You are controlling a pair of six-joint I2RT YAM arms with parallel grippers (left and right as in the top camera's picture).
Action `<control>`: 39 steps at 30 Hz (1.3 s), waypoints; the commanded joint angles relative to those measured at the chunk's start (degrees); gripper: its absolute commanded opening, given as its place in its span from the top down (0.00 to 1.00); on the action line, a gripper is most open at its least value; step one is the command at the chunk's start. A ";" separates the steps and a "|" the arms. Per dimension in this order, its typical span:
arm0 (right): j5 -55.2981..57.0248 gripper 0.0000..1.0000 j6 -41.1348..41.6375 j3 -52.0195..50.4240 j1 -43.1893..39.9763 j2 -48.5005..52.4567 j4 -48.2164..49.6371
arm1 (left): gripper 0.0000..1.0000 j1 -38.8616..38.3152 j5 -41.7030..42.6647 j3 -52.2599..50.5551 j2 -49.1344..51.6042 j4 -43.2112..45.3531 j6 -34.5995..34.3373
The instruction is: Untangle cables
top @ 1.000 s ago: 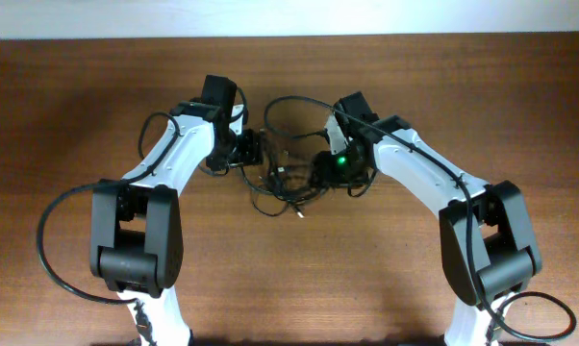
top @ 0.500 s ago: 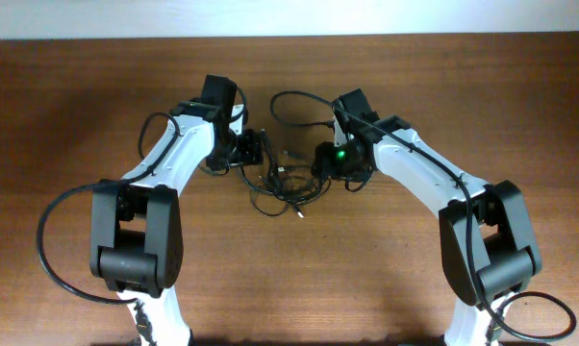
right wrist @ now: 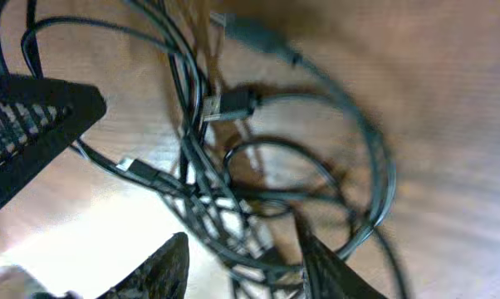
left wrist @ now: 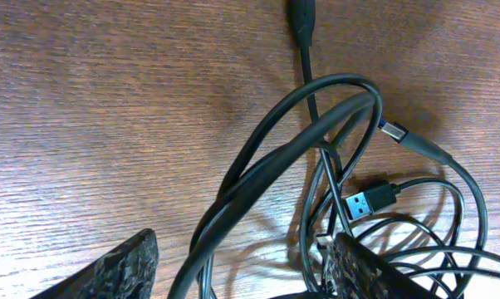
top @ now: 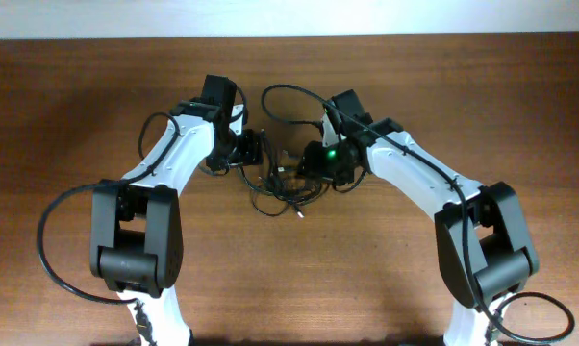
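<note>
Left gripper (left wrist: pixel 242 242): released. Only my two fingertips (left wrist: pixel 121 264) show, cut off by the bottom edge of the left wrist view, standing wide with wood and cables between them.
Through that gap: a doubled loop of the cables (left wrist: pixel 316 124) runs down and leaves the picture. Nothing is pinched.
Right gripper (right wrist: pixel 242 237): the fingertips (right wrist: pixel 154 270) stand apart with knotted strands between them. The view is smeared, and I cannot tell whether I am clenched on a strand or loose.
Beside my right fingers: a black ribbed block (right wrist: pixel 30 124), cut off at the left edge, with cables running just past it.
Plugs: one flat plug (left wrist: pixel 369 202) with a metallic tip is clear. The others are too blurred to tell apart.
Tangle: it lies on the table (top: pixel 289 279) between my two grippers, partly hidden under them from overhead. One loop reaches toward the far edge.
Strand count: I cannot make it out.
</note>
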 commanded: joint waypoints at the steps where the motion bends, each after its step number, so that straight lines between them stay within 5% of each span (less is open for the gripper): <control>1: -2.29 0.57 7.93 -0.17 0.96 0.59 -0.52 | 0.32 0.15 -0.20 0.46 -1.66 0.02 0.26; 5: -3.15 0.60 10.67 -0.17 1.20 0.59 -2.45 | 0.33 0.15 -0.17 0.46 -1.66 0.02 0.24; 7: -3.13 0.90 10.64 -0.17 1.64 0.59 -4.11 | 0.33 0.15 -0.17 0.46 -1.66 0.02 0.26; 8: -3.13 0.96 10.64 -0.17 1.90 0.59 -4.15 | 0.33 0.15 -0.17 0.46 -1.66 0.02 0.24; 16: 3.39 0.93 8.90 -0.17 5.33 0.59 -4.85 | 0.39 0.15 -0.22 0.46 -1.66 0.24 -0.44; 18: 3.32 0.93 8.09 -0.17 5.33 0.59 -4.83 | 0.64 0.15 -0.22 0.46 -1.66 0.44 -0.63; 20: 2.58 0.96 4.42 -0.17 5.27 0.59 -4.87 | 0.77 0.15 -0.20 0.46 -1.66 0.42 -0.61; 21: 1.14 0.96 2.27 -0.17 4.94 0.59 -4.92 | 0.71 0.15 -0.22 0.46 -1.66 0.39 -0.61; 22: 0.94 0.96 2.21 -0.17 4.55 0.59 -4.98 | 0.44 0.15 -0.22 0.46 -1.66 0.39 -0.61; 23: 0.96 0.96 2.21 -0.17 4.28 0.59 -5.03 | 0.39 0.15 -0.31 0.46 -1.66 0.37 -0.59; 26: 3.13 0.96 2.19 -0.17 4.04 0.59 -5.01 | 0.43 0.83 -1.99 0.46 -1.66 -0.13 -3.04; 30: 3.39 0.96 1.77 -0.17 4.17 0.59 -5.01 | 0.44 4.42 6.99 0.46 -1.66 -0.57 -2.27; 33: 3.41 0.96 1.75 -0.17 4.22 0.59 -5.03 | 0.67 7.85 10.86 0.46 -1.66 -1.88 -0.68; 36: 4.61 0.96 1.77 -0.17 4.22 0.59 -5.05 | 0.79 8.11 11.91 0.46 -1.66 -2.14 -0.07; 37: 4.85 0.96 1.77 -0.17 4.22 0.59 -5.07 | 1.00 8.11 11.91 0.46 -1.66 -2.14 -0.09; 39: 4.85 0.96 1.77 -0.17 4.22 0.59 -5.07 | 1.00 8.04 11.87 0.46 -1.66 -2.10 -0.09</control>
